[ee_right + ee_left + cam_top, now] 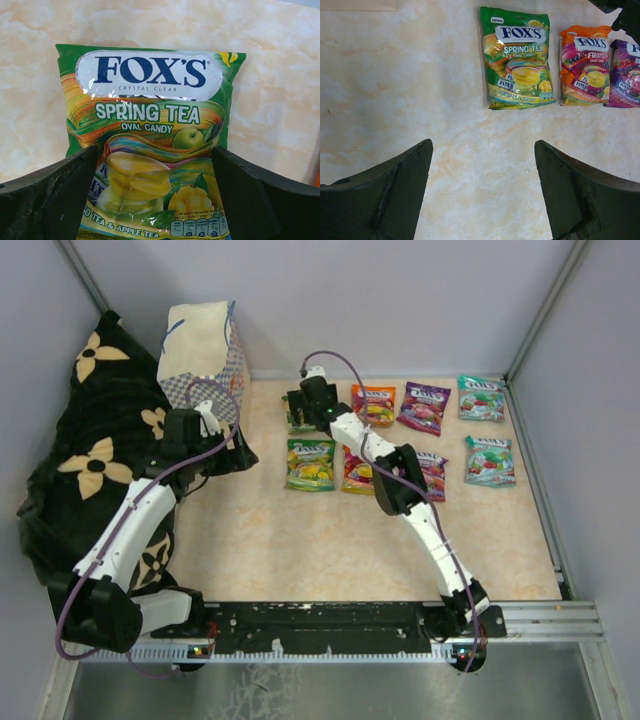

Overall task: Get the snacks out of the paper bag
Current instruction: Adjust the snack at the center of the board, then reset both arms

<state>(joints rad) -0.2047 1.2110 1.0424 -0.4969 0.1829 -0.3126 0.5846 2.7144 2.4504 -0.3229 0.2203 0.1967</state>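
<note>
The paper bag stands at the back left, checkered, with blue cord handles. Several snacks lie flat on the table: a green pouch, an orange one, a purple one and a teal one. My right gripper hovers open over another green Spring Tea pouch. That pouch lies on the table, and the right gripper has its fingers spread above the pouch's lower half. My left gripper is open over bare table, short of the green pouch. The bag's inside is hidden.
A black cloth with cream flowers is heaped along the left wall, beside the left arm. More pouches lie at the right: a teal one, a purple one and an orange one. Grey walls close in the back and both sides.
</note>
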